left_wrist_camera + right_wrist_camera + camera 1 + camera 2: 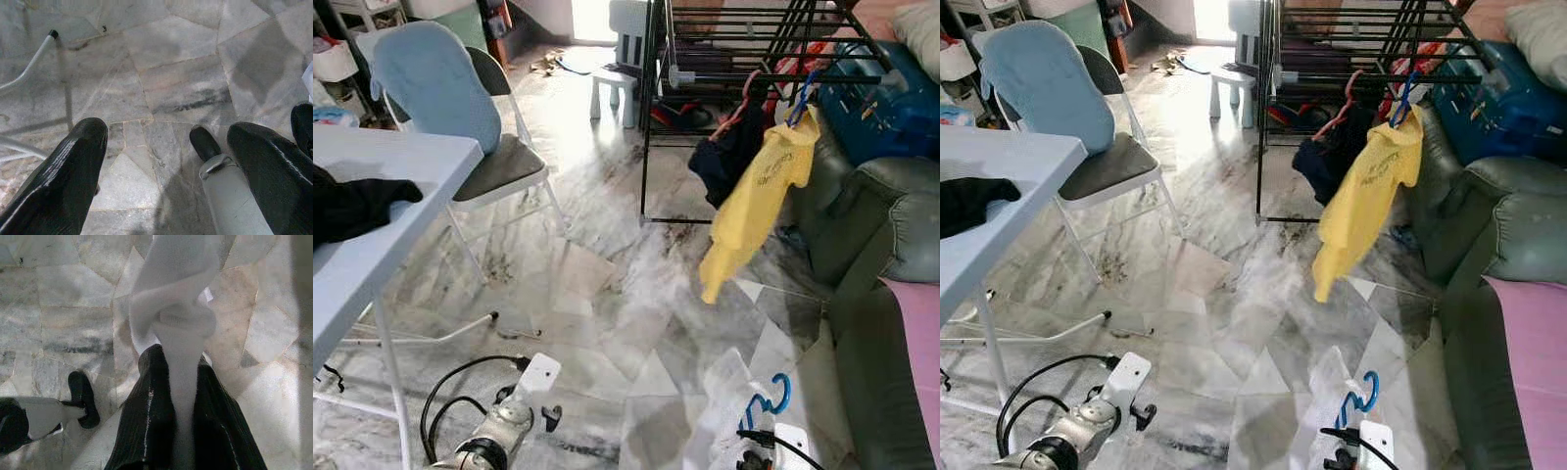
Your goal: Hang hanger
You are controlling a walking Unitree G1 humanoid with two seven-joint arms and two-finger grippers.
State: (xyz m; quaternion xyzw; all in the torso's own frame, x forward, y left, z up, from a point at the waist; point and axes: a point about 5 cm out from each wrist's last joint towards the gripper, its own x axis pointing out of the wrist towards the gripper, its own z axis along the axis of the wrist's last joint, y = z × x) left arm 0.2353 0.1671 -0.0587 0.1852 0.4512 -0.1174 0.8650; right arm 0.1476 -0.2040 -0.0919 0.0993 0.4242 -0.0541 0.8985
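Grey-white marble-patterned floor (607,294) across the centre, yellow shirt (754,206) at right on a blue hanger (803,98), black drying rack (744,39) at top, pale blue table (372,215) at left, dark green sofa (871,255) at right, black-fingered right end effector (181,426) gripping a white garment (176,293), blue hanger hook (773,394) at lower right

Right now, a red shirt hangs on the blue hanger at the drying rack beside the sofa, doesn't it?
Not quite: the shirt is yellow, not red, as the left eye view shows. It does hang on the blue hanger at the drying rack beside the sofa.
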